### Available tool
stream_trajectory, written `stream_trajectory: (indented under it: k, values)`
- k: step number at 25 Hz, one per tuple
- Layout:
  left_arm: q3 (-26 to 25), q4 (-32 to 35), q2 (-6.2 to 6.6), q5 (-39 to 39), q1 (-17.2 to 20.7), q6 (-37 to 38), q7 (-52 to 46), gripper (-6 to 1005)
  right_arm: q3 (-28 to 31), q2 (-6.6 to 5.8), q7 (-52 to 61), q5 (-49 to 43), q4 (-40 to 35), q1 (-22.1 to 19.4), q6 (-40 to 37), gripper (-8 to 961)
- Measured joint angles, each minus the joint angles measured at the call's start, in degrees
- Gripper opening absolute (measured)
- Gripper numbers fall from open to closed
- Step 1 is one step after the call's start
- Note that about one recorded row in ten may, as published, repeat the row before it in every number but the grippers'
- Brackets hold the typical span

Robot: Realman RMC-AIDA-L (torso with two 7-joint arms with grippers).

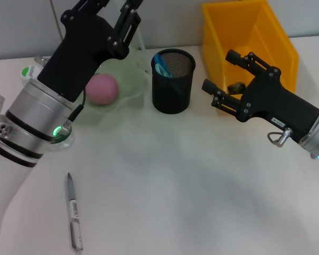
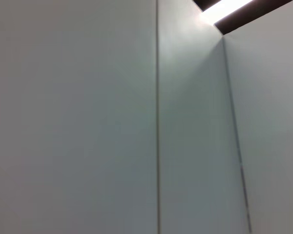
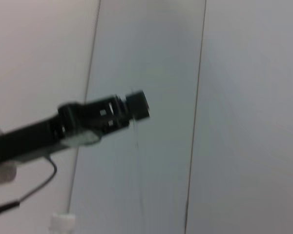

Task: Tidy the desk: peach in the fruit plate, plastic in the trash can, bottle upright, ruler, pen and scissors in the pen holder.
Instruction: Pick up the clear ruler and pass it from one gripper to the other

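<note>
Setting: white matte desk (image 1: 202,202) against a plain grey panelled wall.
Left fingers: the left gripper (image 3: 139,103) is raised high at the far left; its jaws are partly open, gripping a thin clear plastic ruler (image 3: 137,141) that hangs down from them, though the strip is faint.
Right fingers: the right gripper (image 1: 223,74) is spread wide and empty, hovering just near-left of the yellow plastic bin (image 1: 276,48).
Below the ruler: black mesh cylinder pen holder (image 1: 173,79), far centre, something blue already inside.
Peach: round pink peach (image 1: 101,88) lies in the translucent pale green plate (image 1: 128,79), far left.
Pen: slim grey pen (image 1: 73,212) lies flat at the near left, well apart from the holder.
Bottle: a white, green-labelled bottle (image 1: 31,70) shows behind the left arm; I cannot tell its pose.
Bin contents: a dark crumpled scrap (image 1: 236,86).
Risk: the slick, narrow ruler could swing or slip and strike the holder's rim, tipping the light mesh cup or falling outside it.
</note>
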Motion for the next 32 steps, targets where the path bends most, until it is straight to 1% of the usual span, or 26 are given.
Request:
stream_trajectory:
  k: [1,5,6,7,8,9,10,11,12,15,16,17,19,21,32]
  values:
    - [2.29,0.70,0.00,-3.47,0.07,-1.13,2.01,441,0.26,0.04,-1.11,0.74,1.56,0.76,-1.21,711]
    - [4.03,1.27,-0.01,-5.88,0.08,-2.12,3.57,444,0.51,0.10,-1.41,0.92,3.21,2.05,-2.44,707]
    - [5.85,1.85,0.00,-8.60,0.15,-2.75,4.95,445,0.52,0.17,-1.48,0.97,4.71,3.35,-2.53,706]
    - [5.85,1.85,0.00,-8.60,0.15,-2.75,4.95,445,0.52,0.17,-1.48,0.97,4.71,3.35,-2.53,706]
    - [6.38,2.06,0.00,-9.29,0.17,-2.79,5.22,446,0.56,0.23,-1.55,1.00,6.31,4.71,-2.43,705]
    - [6.80,2.38,-0.01,-9.91,0.18,-2.96,5.61,447,0.56,0.23,-1.55,1.00,6.31,4.71,-2.43,704]
    - [6.80,2.38,-0.01,-9.91,0.18,-2.96,5.61,447,0.58,0.26,-1.83,1.01,7.33,5.55,-2.41,703]
    - [7.16,2.69,0.00,-10.52,0.18,-3.13,6.14,448,0.58,0.30,-3.10,1.03,9.08,6.91,-2.50,702]
    - [7.16,2.69,0.00,-10.52,0.18,-3.13,6.14,449,0.58,0.30,-3.10,1.03,9.08,6.91,-2.50,701]
    - [7.16,2.69,0.00,-10.52,0.18,-3.13,6.14,451,0.60,0.35,-5.78,1.05,11.55,8.82,-2.69,699]
    - [9.22,4.33,-0.01,-13.10,0.29,-4.06,9.69,452,0.93,0.34,-7.06,1.07,13.03,10.12,-2.55,698]
    - [10.15,4.98,-0.01,-14.17,0.37,-4.44,11.35,452,0.93,0.34,-7.06,1.07,13.03,10.12,-2.55,697]
    - [10.38,5.11,-0.01,-14.55,0.37,-4.53,11.69,454,1.90,0.35,-8.27,1.08,14.35,11.19,-2.18,695]
    - [11.80,5.61,0.00,-16.64,0.19,-4.73,13.25,455,4.06,0.34,-10.05,1.10,16.13,12.58,-1.93,693]
    - [13.76,7.05,-0.01,-17.57,0.49,-4.73,15.64,463,6.72,0.34,-11.28,1.11,18.72,16.06,-0.04,684]
